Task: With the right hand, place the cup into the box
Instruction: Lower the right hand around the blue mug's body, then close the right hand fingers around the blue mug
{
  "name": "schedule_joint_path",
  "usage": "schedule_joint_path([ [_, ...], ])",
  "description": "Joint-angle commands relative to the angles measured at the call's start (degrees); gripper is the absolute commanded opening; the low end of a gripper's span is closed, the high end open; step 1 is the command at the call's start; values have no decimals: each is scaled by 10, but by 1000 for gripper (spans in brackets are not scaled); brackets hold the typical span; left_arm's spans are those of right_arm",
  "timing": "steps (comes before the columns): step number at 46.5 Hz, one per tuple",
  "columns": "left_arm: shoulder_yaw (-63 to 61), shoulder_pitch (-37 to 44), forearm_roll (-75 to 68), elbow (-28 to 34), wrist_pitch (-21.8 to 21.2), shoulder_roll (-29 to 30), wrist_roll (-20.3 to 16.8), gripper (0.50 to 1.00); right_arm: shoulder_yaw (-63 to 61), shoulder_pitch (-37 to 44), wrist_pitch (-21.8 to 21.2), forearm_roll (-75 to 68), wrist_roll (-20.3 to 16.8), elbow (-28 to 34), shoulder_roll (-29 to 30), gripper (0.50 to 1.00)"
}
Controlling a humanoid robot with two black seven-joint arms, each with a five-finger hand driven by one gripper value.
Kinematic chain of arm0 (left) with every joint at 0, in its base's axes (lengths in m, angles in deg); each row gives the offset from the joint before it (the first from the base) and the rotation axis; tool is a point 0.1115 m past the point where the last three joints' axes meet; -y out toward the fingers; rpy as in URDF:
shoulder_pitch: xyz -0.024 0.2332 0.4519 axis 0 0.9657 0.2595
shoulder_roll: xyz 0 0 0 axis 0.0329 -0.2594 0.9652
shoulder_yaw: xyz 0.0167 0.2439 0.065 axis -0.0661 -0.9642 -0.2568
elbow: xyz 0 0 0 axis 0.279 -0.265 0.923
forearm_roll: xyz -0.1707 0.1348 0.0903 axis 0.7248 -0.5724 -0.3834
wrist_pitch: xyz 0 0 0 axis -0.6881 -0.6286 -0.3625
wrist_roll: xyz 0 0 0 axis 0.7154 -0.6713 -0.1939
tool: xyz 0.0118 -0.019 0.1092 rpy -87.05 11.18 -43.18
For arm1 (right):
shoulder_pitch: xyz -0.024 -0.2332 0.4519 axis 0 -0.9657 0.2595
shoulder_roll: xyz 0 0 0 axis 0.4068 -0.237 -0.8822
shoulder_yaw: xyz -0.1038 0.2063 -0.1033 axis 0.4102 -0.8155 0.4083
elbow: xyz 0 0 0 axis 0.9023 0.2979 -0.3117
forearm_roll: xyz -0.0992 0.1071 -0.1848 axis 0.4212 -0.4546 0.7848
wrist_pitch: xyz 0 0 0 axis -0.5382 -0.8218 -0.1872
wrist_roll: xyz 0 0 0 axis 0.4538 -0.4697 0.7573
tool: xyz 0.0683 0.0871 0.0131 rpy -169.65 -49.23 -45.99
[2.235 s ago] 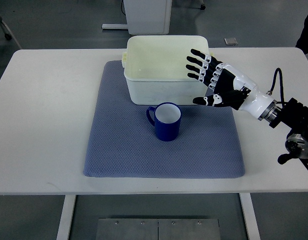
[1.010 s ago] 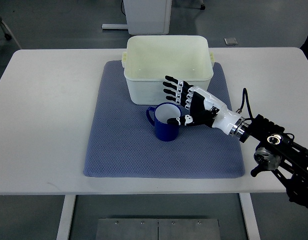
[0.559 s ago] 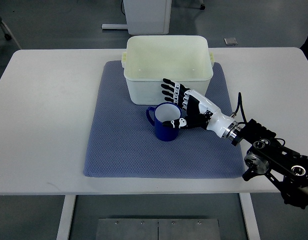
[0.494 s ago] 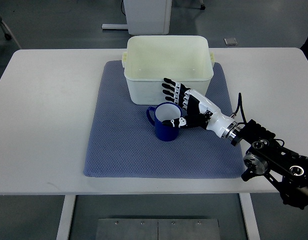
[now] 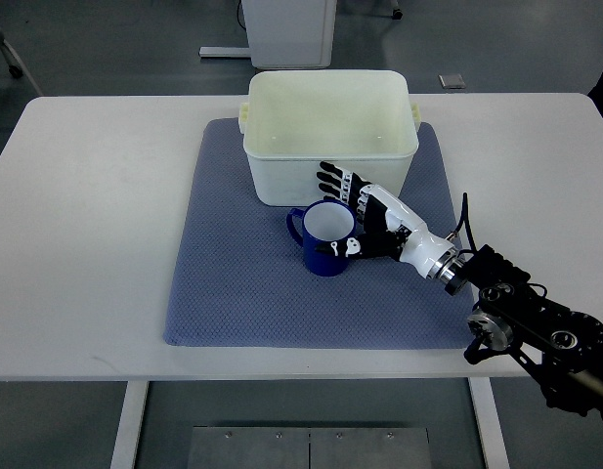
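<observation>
Your right hand has closed in on the cup but has not gripped it yet.

Over the last couple of seconds your right hand [image 5: 365, 220] came down from above the box [image 5: 330, 137] and swung in beside the cup [image 5: 325, 237]; in the last half second it only crept a little lower and nearer. Its fingers [image 5: 336, 183] are spread apart, reaching past the far side of the cup towards the box wall, and the thumb sits at the cup's near rim, touching or just short of it, I can't tell which. Nothing is clamped. The cup stands upright on the blue mat [image 5: 242, 293], just to the hand's left, in the same spot as before, handle pointing away from the palm. The box is directly beyond the fingertips, so I'd judge curling the fingers closed is your next step, then a short lift.
</observation>
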Motion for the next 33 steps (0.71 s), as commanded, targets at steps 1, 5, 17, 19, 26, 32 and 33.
schedule_joint_path([
  [1, 0, 0, 0, 0, 0, 0, 0, 1000, 0, 0, 1, -1, 4, 2, 0, 998],
  [5, 0, 0, 0, 0, 0, 0, 0, 1000, 0, 0, 4, -1, 5, 0, 0, 998],
  [17, 0, 0, 0, 0, 0, 0, 0, 1000, 21, 0, 17, -1, 20, -3, 5, 998],
  [19, 0, 0, 0, 0, 0, 0, 0, 1000, 29, 0, 20, -1, 23, -4, 5, 998],
  [26, 0, 0, 0, 0, 0, 0, 0, 1000, 39, 0, 33, -1, 31, -14, 9, 998],
  [32, 0, 0, 0, 0, 0, 0, 0, 1000, 50, 0, 43, -1, 41, -27, 17, 998],
  [33, 0, 0, 0, 0, 0, 0, 0, 1000, 51, -1, 44, -1, 41, -29, 18, 998],
])
